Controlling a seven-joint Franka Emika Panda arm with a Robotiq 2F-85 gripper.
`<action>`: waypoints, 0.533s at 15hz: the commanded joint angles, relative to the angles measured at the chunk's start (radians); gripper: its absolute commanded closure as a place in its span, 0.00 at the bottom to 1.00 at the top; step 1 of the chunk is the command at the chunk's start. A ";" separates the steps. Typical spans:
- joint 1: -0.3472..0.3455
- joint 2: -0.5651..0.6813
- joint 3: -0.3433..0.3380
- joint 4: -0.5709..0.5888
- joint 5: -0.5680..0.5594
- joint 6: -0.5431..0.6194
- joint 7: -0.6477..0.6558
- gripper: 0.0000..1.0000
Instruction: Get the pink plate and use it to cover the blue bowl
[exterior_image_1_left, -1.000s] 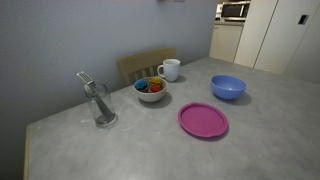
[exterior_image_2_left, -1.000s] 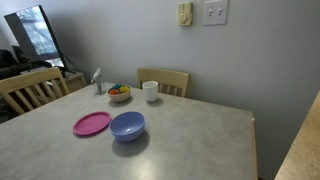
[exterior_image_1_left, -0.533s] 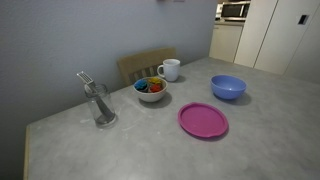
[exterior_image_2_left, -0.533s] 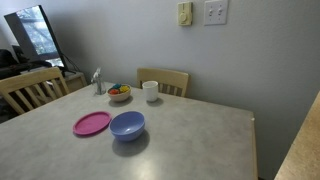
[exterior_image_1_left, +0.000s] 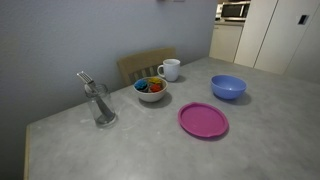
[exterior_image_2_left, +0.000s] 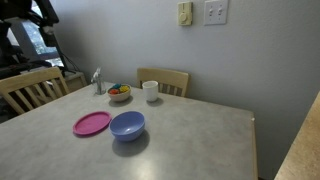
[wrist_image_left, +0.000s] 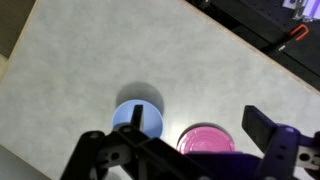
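over the middle of the worktop (exterior_image_1_left: 110, 150): come down for the plate's rim

the pink plate (exterior_image_1_left: 203, 121) lies flat, just beside the blue bowl (exterior_image_1_left: 228, 87) but apart from it. the gripper (wrist_image_left: 172, 140) hangs high above both, fingers spread, holding nothing. it is likely best to take the rim on the side away from the bowl. the white bowl (exterior_image_1_left: 151, 90), mug (exterior_image_1_left: 170, 69) and glass (exterior_image_1_left: 101, 105) line the wall edge; the opposite edge looks open.

2 bowls (exterior_image_1_left: 228, 87), 1 pink plate (exterior_image_1_left: 203, 121), 1 mug (exterior_image_1_left: 170, 69), 1 glass (exterior_image_1_left: 101, 106)
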 joint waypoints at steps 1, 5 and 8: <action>0.025 0.109 0.053 0.037 -0.019 0.050 -0.105 0.00; 0.041 0.169 0.093 -0.003 -0.005 0.181 -0.240 0.00; 0.034 0.190 0.088 -0.047 0.037 0.335 -0.361 0.00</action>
